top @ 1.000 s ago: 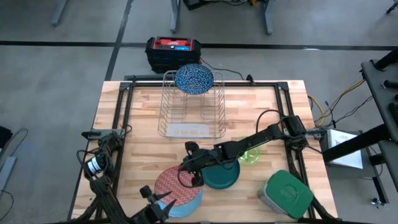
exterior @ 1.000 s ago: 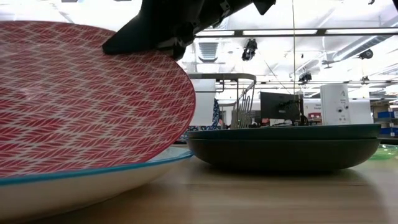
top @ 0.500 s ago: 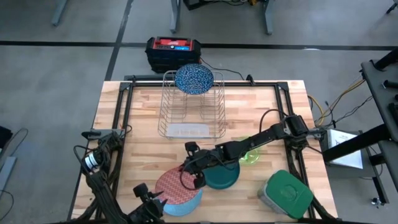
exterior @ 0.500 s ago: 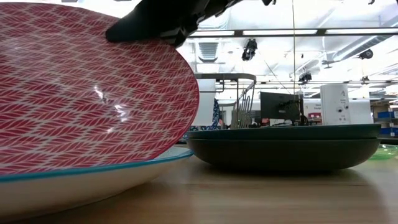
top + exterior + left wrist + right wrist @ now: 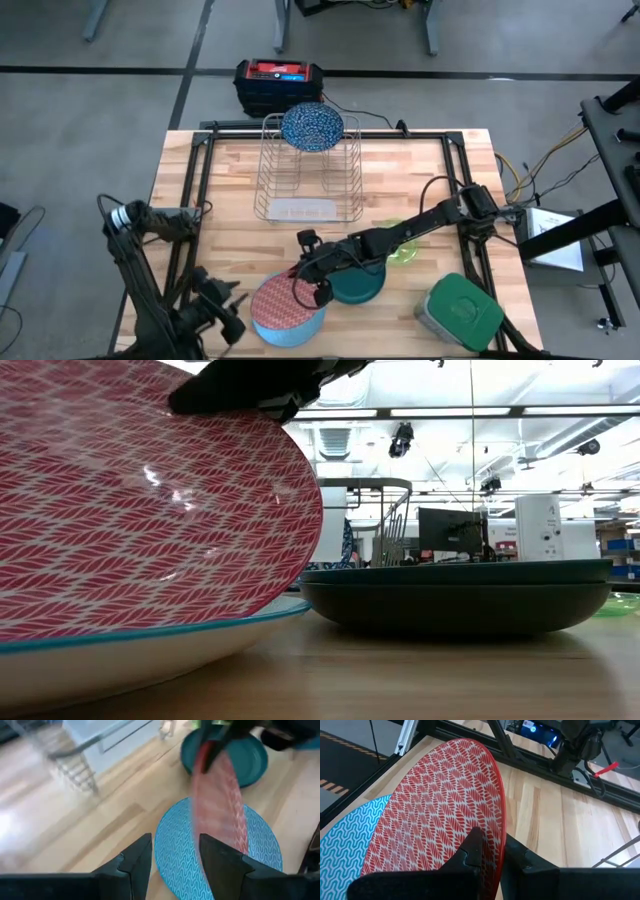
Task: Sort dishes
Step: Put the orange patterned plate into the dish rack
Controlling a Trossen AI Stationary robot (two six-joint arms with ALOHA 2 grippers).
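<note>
- Wooden table (image 5: pixel 230 190) fills the high view, with concrete floor around it and a silver wire rack (image 5: pixel 305 175) standing toward its far edge; a blue-speckled plate (image 5: pixel 312 127) sits upright at the rack's far end.
- Since a second ago the red-patterned plate (image 5: pixel 283 302) has tipped steeper, its near-rack rim rising off the light blue plate (image 5: pixel 300 328) below, while the left arm has swung away from that stack. I judge the lift toward the rack is under way.
- Right gripper (image 5: pixel 312 285) pinches the red-patterned plate's rim on the side facing the rack; the right wrist view shows one finger over its patterned face and one behind it.
- Left gripper (image 5: pixel 215 310) hovers on the stack's side away from the dark green plate (image 5: pixel 355 283), fingers spread, holding nothing.
- Dark green plate lies flat between stack and neon-green cup (image 5: pixel 400 248), nearer than the rack.
- Grey container with a green lid (image 5: pixel 458 310) sits at the table's near right corner.
</note>
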